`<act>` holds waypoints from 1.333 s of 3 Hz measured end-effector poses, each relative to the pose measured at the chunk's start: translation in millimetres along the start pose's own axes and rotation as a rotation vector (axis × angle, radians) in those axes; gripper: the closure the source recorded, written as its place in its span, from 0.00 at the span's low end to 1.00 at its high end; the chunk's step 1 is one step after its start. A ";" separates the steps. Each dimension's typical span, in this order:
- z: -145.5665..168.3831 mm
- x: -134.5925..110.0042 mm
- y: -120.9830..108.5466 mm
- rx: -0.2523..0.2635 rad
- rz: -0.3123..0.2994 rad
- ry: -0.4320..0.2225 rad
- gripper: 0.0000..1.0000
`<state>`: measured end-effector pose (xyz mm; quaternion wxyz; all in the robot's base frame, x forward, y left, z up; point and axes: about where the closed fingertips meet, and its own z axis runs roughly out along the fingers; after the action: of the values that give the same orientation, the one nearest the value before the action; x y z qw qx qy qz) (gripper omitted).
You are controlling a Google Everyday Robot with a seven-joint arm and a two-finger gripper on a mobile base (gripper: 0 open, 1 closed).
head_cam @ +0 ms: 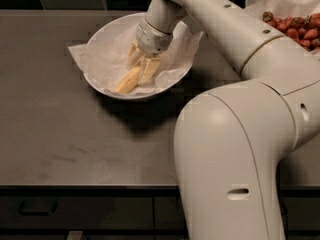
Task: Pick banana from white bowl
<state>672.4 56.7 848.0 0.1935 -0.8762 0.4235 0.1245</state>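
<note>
The white bowl (100,44), lined with crinkled white paper, stands on the dark counter at the upper left. The pale-yellow banana (126,81) lies inside it near the front, pointing down-left. My gripper (142,67) reaches down into the bowl from the upper right, and its pale fingers (150,69) stand on both sides of the banana's upper end. The banana's upper part is hidden behind the fingers.
A second paper-lined bowl of red strawberries (295,24) stands at the back right. My large white arm (235,149) fills the right foreground. The dark counter (60,134) ends at a front edge with drawers (35,211) below.
</note>
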 end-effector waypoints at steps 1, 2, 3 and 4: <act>0.2 -0.5 -0.1 -0.001 -0.001 0.001 0.78; -4.5 0.3 1.3 0.015 0.020 0.012 0.99; -25.0 6.0 5.2 0.070 0.057 0.066 1.00; -53.5 10.1 4.2 0.180 0.064 0.105 1.00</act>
<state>678.1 23.6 891.0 0.2446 -0.8467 0.4703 0.0458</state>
